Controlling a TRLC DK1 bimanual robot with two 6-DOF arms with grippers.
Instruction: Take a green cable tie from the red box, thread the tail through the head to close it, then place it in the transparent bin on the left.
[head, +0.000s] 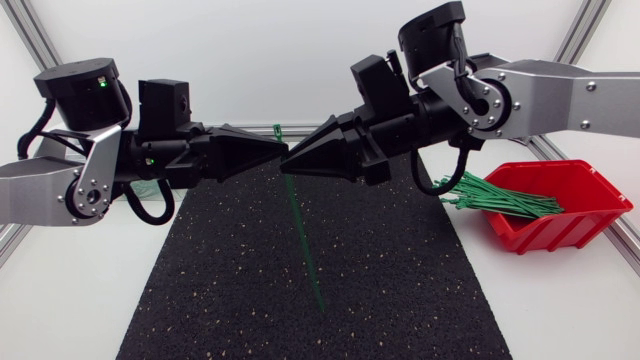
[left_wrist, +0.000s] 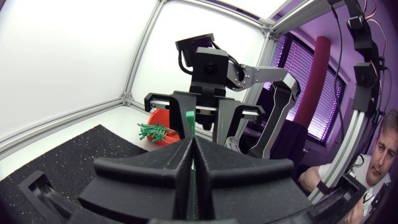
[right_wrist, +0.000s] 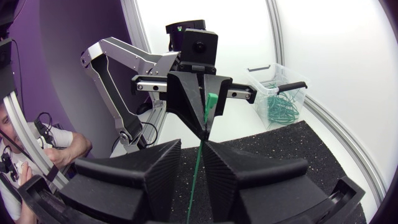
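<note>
Our left gripper and right gripper meet above the mat's far end, the cable tie hanging between them. The box sits beside the mat's right edge.

Tools nose to nose
Our left tool pinches a green cable tie; our right tool faces it closely, the red box behind.

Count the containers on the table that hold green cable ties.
2. The red box, ties poking over its rim, sits right of the black mat. The transparent bin, ties inside, shows clearly in the right wrist view, beyond the left gripper.
</note>
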